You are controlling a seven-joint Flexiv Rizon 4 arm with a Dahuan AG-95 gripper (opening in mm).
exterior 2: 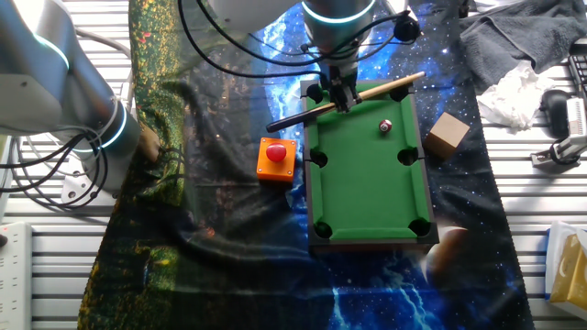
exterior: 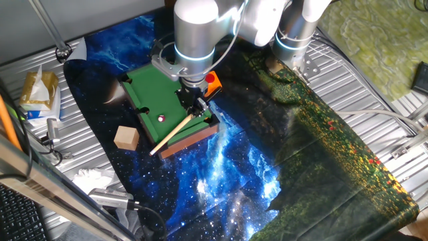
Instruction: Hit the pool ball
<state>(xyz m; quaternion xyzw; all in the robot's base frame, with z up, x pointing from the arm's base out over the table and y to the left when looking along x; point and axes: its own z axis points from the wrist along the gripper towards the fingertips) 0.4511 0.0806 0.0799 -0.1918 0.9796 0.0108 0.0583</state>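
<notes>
The pool ball (exterior: 161, 118), tiny and dark red and white, lies on the green felt of the mini pool table (exterior: 150, 90), near one end; it also shows in the other fixed view (exterior 2: 386, 126). My gripper (exterior: 194, 104) is shut on a wooden cue stick (exterior: 170, 136) and holds it low across that end of the table (exterior 2: 367, 197). In the other fixed view the gripper (exterior 2: 344, 97) grips the cue stick (exterior 2: 394, 87) near its middle. The ball sits a short way off the cue's side, apart from it.
An orange box with a red button (exterior 2: 276, 158) stands beside the table. A wooden cube (exterior 2: 446, 136) lies on the starry cloth at the other side. Crumpled tissue (exterior 2: 514, 92), a grey cloth (exterior 2: 523, 32) and a second arm's base (exterior 2: 83, 119) are around.
</notes>
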